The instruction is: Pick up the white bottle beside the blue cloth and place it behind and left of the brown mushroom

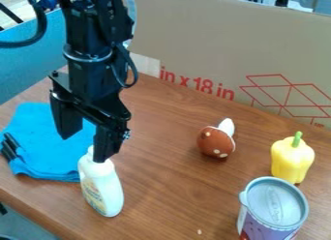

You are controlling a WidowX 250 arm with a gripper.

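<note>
From where I stand, the black arm hangs down through the upper left of the frame, and its gripper [84, 148] is spread wide, with a good gap between the two sides and nothing held in it. The nearest thing is a white bottle [103, 188] with a printed label, standing at the lower left of the frame. One fingertip comes down right over the bottle's top, hiding part of it; I can't tell whether they touch.

Just behind and to the left of the bottle, a bright blue cloth [48, 149] lies on the brown wooden counter [165, 186], with a small black object [9, 147] at its left edge. Right of centre sits a rounded reddish-brown toy [215, 143] with pale spots and a white part poking up at its back. Farther right there's a yellow toy pepper [292, 159] with a green stem, upright, and just in front of it, at the lower right, a can [275, 207] with a grey lid and a purple label. A little pale speck [199, 232] lies near the bottom edge. Behind everything runs a cardboard panel [226, 40] printed in red, with a blue surface [32, 62] at the upper left.
</note>
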